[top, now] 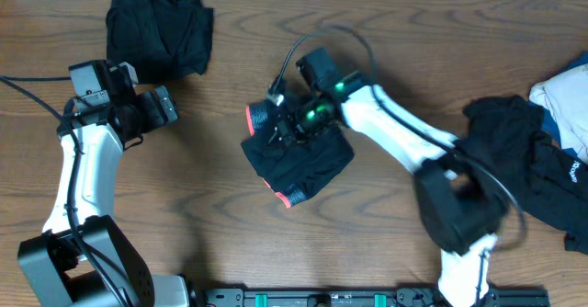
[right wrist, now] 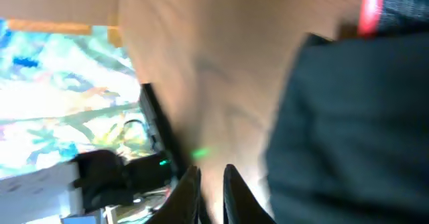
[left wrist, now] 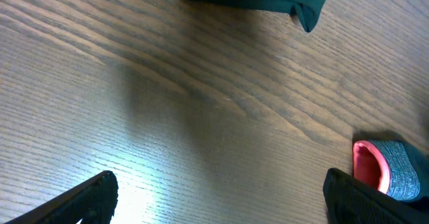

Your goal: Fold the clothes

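A black garment with a coral-red band (top: 308,164) lies bunched at the middle of the table (top: 202,197), directly beneath the right gripper (right wrist: 211,192), the nearer arm. Its fingers (right wrist: 188,194) are almost closed, a sliver apart, with nothing visible between them and the cloth just beside. The left gripper (top: 162,105) hangs wide open and empty, well apart toward the left edge.
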You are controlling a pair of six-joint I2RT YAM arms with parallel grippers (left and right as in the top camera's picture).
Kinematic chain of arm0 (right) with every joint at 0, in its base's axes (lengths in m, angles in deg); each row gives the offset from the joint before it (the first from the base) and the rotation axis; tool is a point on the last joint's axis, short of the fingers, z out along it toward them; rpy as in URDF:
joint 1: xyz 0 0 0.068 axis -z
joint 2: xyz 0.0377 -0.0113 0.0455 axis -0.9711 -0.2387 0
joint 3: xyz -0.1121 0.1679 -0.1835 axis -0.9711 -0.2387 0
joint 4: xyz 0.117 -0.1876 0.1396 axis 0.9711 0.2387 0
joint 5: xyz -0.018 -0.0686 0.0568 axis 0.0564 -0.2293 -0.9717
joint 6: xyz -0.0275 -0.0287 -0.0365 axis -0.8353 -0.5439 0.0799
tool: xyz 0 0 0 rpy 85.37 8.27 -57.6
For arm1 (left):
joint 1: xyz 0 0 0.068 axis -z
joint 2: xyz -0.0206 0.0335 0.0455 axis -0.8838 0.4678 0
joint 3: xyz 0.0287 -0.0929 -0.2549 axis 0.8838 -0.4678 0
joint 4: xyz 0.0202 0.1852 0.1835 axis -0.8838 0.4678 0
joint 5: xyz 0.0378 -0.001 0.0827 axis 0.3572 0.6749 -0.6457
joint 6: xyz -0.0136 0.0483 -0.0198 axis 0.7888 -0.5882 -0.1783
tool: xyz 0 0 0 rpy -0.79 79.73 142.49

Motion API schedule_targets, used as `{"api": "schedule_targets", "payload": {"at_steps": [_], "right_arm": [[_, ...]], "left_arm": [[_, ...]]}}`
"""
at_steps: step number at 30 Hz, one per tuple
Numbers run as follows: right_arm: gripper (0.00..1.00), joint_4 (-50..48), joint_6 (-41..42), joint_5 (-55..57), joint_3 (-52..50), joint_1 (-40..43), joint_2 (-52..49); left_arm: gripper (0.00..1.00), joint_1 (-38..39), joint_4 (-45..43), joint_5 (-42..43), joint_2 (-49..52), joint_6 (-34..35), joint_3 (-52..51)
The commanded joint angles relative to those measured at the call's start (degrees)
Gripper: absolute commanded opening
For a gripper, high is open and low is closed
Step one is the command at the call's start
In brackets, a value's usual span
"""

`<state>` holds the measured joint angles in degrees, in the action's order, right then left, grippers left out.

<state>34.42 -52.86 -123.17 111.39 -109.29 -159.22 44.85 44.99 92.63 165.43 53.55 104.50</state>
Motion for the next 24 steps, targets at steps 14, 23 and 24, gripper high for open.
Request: {"api": "schedule_targets", "payload": {"at_steps": [14, 23, 24], "right_arm": [[0.2, -8.39, 7.3, -0.57, -16.81, -0.26, -1.6], [0.2, -18.16, 11.58, -2.32, -22.86, 2.12, -3.5], [0.21, -18.84, 11.21, -2.75, -22.51, 2.21, -3.21]], "left_arm": [[0.98, -0.24, 0.15, -0.28, -0.83, 0.5, 1.16], [0.98, -0.24, 0.24, -0.26, -0.83, 0.5, 1.16], [0.98, -0.24, 0.59, -0.26, -0.83, 0.5, 1.16]]}}
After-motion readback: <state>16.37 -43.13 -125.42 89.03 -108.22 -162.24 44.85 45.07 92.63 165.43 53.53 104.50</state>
